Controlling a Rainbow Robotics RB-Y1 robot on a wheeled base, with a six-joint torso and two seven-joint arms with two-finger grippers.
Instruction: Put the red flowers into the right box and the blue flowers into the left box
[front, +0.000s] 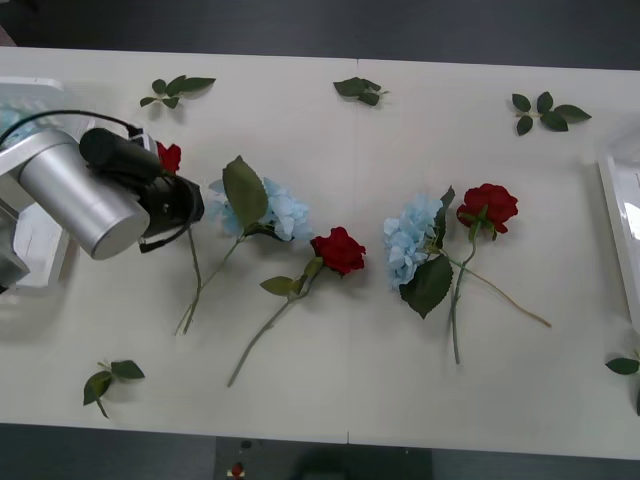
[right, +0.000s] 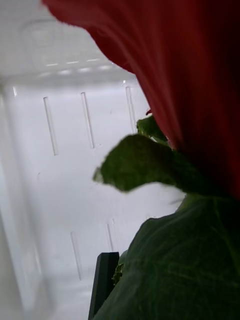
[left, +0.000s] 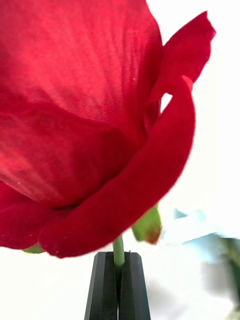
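Black fingers of the left claw were pressed together on the green stem of a rose, just under its bloom. That claw sat at 9 o'clock on the table, and the left box lay beside it at the table's edge. Two blue flowers lay near the middle, with a second rose between them and a third at 3 o'clock of the second blue head. The right box showed its rim at 3 o'clock. The right claw hung over that white tray's floor with a red petal and a leaf close before it. One finger showed, and I could not tell its grip.
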